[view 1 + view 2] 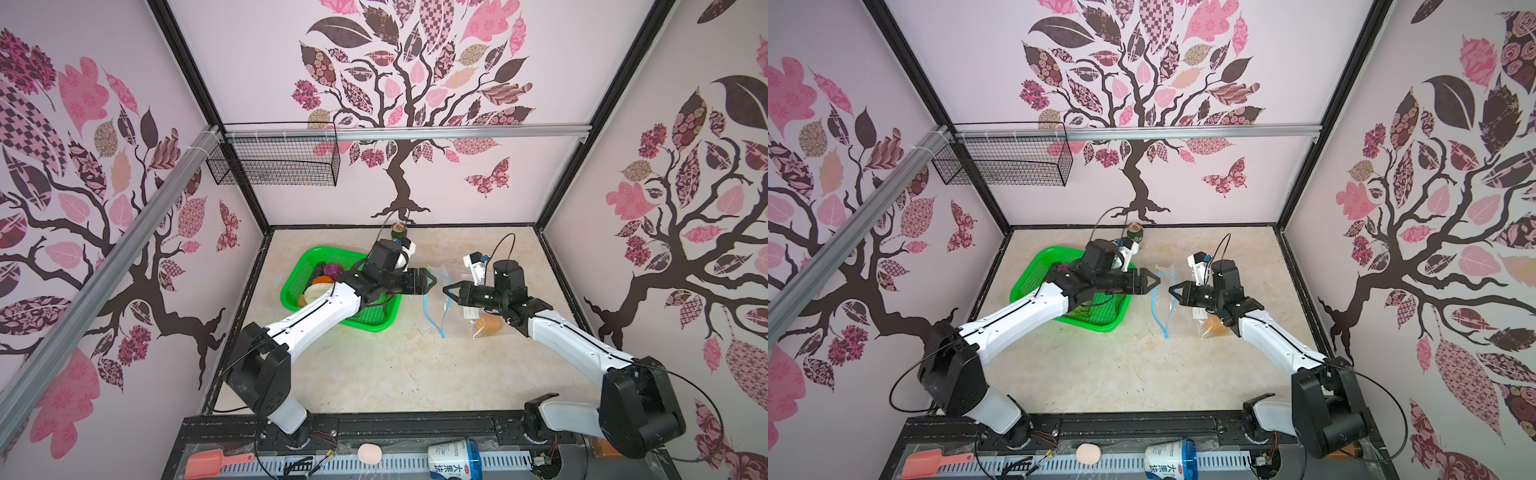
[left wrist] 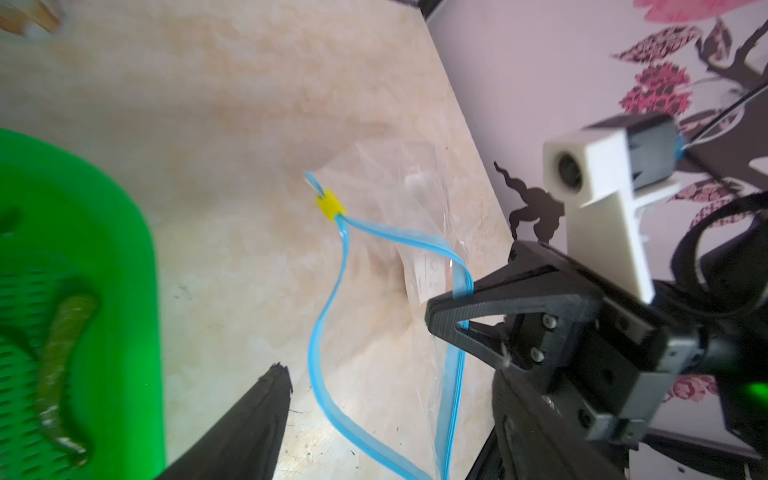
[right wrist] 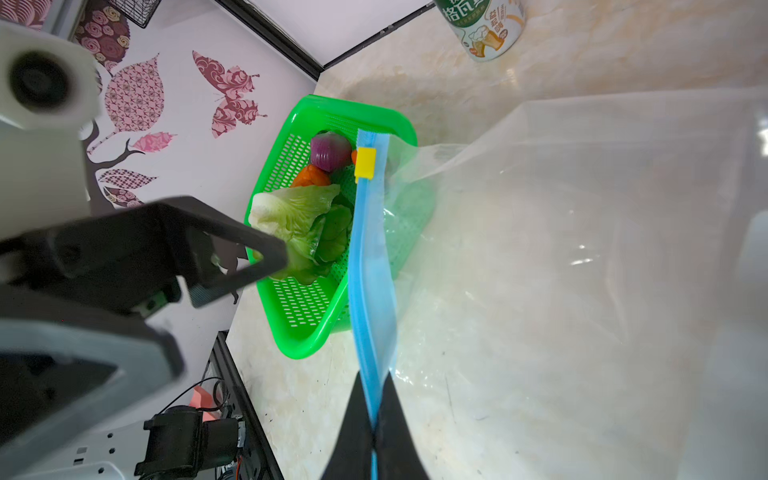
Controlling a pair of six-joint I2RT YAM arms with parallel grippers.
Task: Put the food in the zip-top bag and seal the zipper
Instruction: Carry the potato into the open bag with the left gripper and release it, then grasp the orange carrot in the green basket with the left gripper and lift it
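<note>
Now the right gripper (image 1: 449, 291) pinches the zipper (image 3: 370, 270) by one lip, holding the mouth of the zip-top bag (image 3: 582, 249) agape just beside the green basket (image 3: 303, 351). The left gripper (image 1: 432, 280), wide and empty, hovers between them, nearer the food (image 3: 299, 212) in that basket.

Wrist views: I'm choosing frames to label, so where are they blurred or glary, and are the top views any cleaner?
Left wrist view: basket smeared and soft, slider and zipper fairly sharp. Right wrist view: the close left gripper is out of focus, small glare streaks on the bag, cabbage crisp. Both top views: evenly lit, sharp, walls splayed by the wide lens.
</note>
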